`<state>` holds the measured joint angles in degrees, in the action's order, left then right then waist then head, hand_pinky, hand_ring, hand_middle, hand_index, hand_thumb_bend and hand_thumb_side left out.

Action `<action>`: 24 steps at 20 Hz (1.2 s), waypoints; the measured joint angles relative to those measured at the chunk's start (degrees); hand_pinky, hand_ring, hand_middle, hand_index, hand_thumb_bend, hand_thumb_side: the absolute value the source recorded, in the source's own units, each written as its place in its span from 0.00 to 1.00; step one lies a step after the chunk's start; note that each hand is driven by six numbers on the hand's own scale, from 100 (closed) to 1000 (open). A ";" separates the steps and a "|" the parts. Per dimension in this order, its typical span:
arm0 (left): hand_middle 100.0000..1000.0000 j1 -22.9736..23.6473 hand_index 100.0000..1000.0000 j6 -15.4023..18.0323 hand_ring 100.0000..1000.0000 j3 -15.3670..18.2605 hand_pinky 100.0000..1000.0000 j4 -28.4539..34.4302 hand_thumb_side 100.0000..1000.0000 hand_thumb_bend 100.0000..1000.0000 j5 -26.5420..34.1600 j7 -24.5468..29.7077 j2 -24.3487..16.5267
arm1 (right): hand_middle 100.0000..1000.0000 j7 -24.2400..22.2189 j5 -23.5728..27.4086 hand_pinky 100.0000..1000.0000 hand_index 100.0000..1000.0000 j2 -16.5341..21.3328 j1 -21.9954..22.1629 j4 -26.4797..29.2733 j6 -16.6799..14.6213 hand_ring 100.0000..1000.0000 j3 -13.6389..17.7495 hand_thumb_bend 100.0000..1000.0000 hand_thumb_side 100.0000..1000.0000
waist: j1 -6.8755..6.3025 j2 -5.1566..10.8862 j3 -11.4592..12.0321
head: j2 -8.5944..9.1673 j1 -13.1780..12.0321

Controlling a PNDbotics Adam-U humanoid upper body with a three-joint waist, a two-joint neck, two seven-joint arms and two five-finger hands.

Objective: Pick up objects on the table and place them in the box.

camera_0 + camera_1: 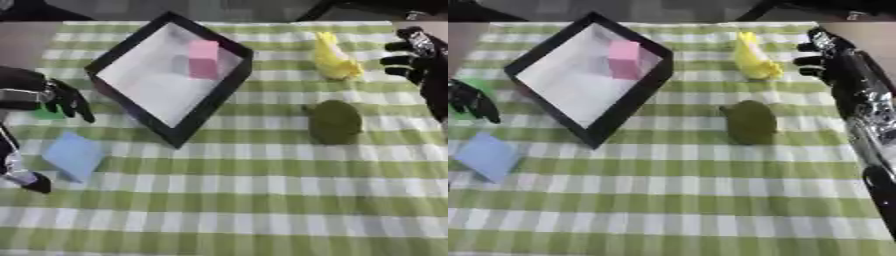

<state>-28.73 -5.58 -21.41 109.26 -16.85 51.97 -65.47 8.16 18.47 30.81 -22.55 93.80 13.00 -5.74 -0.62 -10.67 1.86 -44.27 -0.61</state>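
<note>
At the left edge, the left robot hand [61, 100] hangs with fingers curled down over a green thing [45, 113], mostly hidden; whether it grips it is unclear. Below lies a blue block [73, 155]. The black-rimmed box [229, 82], upper centre, holds a pink block [204, 59]. Right of it on the checked counter [262, 200] lie an olive lump [335, 121] and a yellow toy [334, 61]. The right robot hand [822, 56], upper right, fingers spread, holds nothing. No writing is legible.

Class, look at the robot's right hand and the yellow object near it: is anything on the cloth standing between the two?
Nothing visible does. The right hand is just right of the yellow object, with only bare checked cloth between them. The dark green object lies nearer the camera, out of that line.
</note>
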 measured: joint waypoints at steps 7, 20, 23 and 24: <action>0.85 -0.13 0.89 3.53 0.86 -0.74 0.82 -4.08 0.00 0.83 -6.43 0.03 1.41 | 0.71 -0.05 -0.02 0.77 0.87 -0.03 0.19 -0.01 0.04 0.71 0.00 0.00 0.74 | 0.00 0.00 -0.01 | 0.00 -0.48; 0.85 -2.57 0.89 9.88 0.88 -2.82 0.82 -10.00 0.00 0.82 -13.06 0.04 4.64 | 0.71 -0.13 -0.04 0.77 0.87 -0.07 0.22 -0.05 0.09 0.71 -0.01 0.00 0.76 | 0.00 -0.01 -0.24 | 0.00 -0.87; 0.85 -2.62 0.89 10.42 0.87 -3.16 0.82 -11.37 0.00 0.82 -13.43 0.05 5.35 | 0.71 -0.13 -0.04 0.77 0.87 -0.09 0.26 -0.06 0.09 0.71 -0.01 0.00 0.76 | 0.00 -0.02 -0.24 | 0.00 -0.90; 0.85 -2.63 0.89 10.43 0.87 -3.17 0.82 -11.69 0.00 0.82 -13.24 0.05 5.52 | 0.71 -0.13 -0.04 0.77 0.87 -0.10 0.30 -0.06 0.09 0.71 -0.01 0.00 0.76 | 0.00 -0.02 -0.23 | 0.00 -0.90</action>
<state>-31.36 4.85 -24.58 97.57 -30.09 52.01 -59.95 8.03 18.42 30.71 -22.25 93.74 13.09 -5.75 -0.62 -10.69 1.63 -44.27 -1.51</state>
